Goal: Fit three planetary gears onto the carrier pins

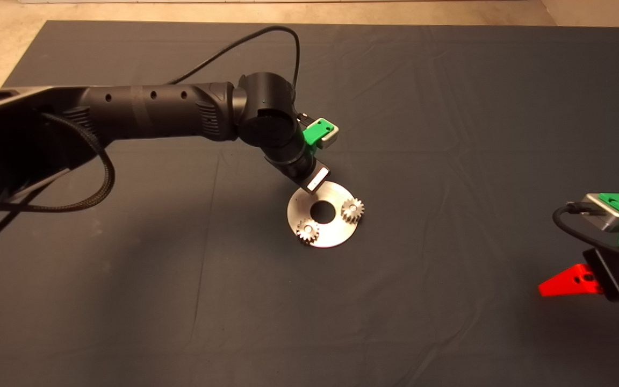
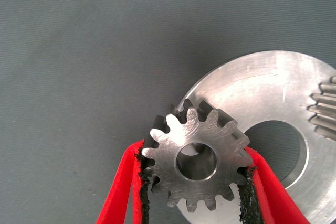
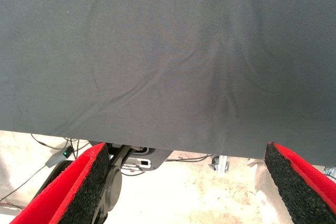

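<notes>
A shiny round metal disc (image 1: pixel 331 236) with a central hole lies mid-mat. Two planetary gears (image 1: pixel 352 210) (image 1: pixel 307 230) sit on it, each over a carrier pin. My left gripper (image 2: pixel 195 195) is shut on the third gear (image 2: pixel 195 162) and holds it flat over the disc's (image 2: pixel 262 90) far-left edge; in the head view the wrist hides this gear and the third pin. Through the gear's hole I see a bit of metal. One seated gear (image 2: pixel 325 109) shows at the left wrist view's edge. My right gripper (image 3: pixel 184 182) is parked open at the mat's right edge.
The dark mat (image 1: pixel 449 134) is wrinkled around the disc. The left arm (image 1: pixel 153 107) and its cable cross the mat's upper left. Past the mat's edge the right wrist view shows floor, cables and a robot base (image 3: pixel 131 161).
</notes>
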Controlling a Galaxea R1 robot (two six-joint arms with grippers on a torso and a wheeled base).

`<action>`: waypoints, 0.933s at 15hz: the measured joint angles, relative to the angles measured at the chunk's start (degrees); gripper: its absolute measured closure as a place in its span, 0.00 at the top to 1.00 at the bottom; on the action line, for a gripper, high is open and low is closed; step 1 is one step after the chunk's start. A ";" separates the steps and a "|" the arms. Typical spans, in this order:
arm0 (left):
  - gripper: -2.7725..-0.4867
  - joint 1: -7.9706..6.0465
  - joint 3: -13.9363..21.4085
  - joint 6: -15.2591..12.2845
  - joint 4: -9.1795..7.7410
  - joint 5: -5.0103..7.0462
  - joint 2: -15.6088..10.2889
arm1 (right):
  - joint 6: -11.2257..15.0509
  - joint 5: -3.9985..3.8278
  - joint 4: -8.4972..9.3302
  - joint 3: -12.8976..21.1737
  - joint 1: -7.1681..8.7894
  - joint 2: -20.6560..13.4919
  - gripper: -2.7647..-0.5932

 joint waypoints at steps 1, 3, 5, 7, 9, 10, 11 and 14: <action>0.14 0.04 0.00 0.00 0.01 -0.25 0.00 | 0.00 0.02 0.00 0.00 0.01 0.00 0.74; 0.14 0.07 0.00 0.00 -0.02 -0.33 0.21 | 0.00 0.00 0.00 0.00 0.00 0.00 0.74; 0.14 0.07 0.01 0.00 -0.05 -0.14 0.56 | -0.02 0.03 0.00 0.00 0.02 0.00 0.74; 0.13 0.07 0.06 0.00 -0.05 -0.24 0.76 | -0.01 0.00 0.00 0.00 0.00 -0.02 0.74; 0.13 0.08 0.06 0.00 -0.07 -0.54 0.80 | -0.02 0.01 0.00 0.00 0.00 -0.02 0.74; 0.13 0.08 0.06 0.00 -0.07 -0.53 0.78 | -0.02 0.00 0.00 0.00 0.00 0.00 0.74; 0.13 0.08 0.06 0.00 -0.07 -0.53 0.78 | -0.02 0.01 0.00 0.00 0.02 0.00 0.74; 0.13 0.11 0.06 0.00 -0.05 -0.54 0.74 | -0.02 0.00 0.00 0.00 0.00 -0.02 0.74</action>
